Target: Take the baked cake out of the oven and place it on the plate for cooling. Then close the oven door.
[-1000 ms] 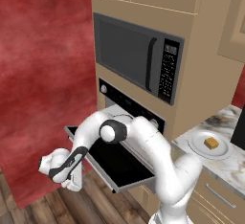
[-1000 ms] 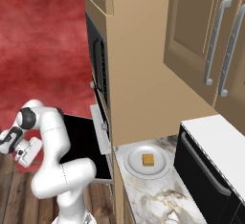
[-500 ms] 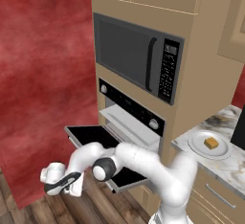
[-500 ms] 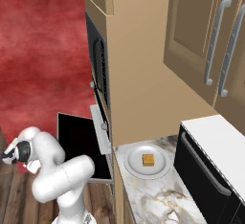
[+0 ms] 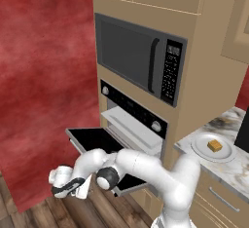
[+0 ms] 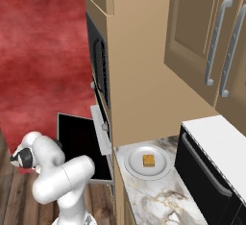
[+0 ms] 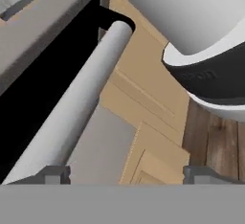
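Dropped lower, gripper (image 7: 124, 173) now under oven door (image 5: 97, 142) handle (image 7: 72, 108), jaws wide, holding nothing.

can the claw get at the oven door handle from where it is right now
Probably yes. The claw hangs low below the front edge of the open oven door, and in the hand view the door handle lies close ahead with nothing between.

glossy black glass oven door (image 5: 99, 140), marble counter (image 6: 158, 195).

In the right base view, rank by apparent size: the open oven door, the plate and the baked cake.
1. oven door, largest, though it sits nearer the camera's low left.
2. plate, clearly smaller.
3. baked cake, smallest, resting on the plate.
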Motion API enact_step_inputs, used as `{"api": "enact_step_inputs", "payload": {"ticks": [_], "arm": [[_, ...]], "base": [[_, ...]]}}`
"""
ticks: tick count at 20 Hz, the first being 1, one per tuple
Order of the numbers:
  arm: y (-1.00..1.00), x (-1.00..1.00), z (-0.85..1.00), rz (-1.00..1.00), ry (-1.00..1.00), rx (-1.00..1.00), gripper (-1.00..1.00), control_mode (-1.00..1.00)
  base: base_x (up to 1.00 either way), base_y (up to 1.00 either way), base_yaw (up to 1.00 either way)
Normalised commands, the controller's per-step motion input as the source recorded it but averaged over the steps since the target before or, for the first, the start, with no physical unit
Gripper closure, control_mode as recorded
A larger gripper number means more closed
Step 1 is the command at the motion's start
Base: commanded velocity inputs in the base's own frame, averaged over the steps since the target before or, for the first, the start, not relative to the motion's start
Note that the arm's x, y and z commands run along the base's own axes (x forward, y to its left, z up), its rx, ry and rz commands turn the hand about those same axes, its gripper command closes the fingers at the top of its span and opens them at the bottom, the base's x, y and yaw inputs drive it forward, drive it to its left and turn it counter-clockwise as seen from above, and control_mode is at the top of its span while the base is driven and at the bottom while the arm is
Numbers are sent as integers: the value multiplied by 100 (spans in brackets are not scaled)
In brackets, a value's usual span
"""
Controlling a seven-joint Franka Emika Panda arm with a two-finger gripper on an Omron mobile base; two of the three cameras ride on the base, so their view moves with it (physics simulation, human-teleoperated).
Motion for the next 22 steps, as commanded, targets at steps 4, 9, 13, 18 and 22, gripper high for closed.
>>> {"api": "enact_step_inputs", "payload": {"ticks": [4,9,13,18,22], "arm": [[1,14,-52,-22,-37,-23,-100,-100],[0,28,-4,-19,-36,-16,-100,-100],[0,48,0,-18,-33,-18,-100,-100],[-19,54,11,-17,-38,-23,-100,-100],[-43,74,55,-18,-35,-24,-100,-100]], "base": [[0,0,0],[0,0,0],[0,0,0],[0,0,0],[0,0,0]]}}
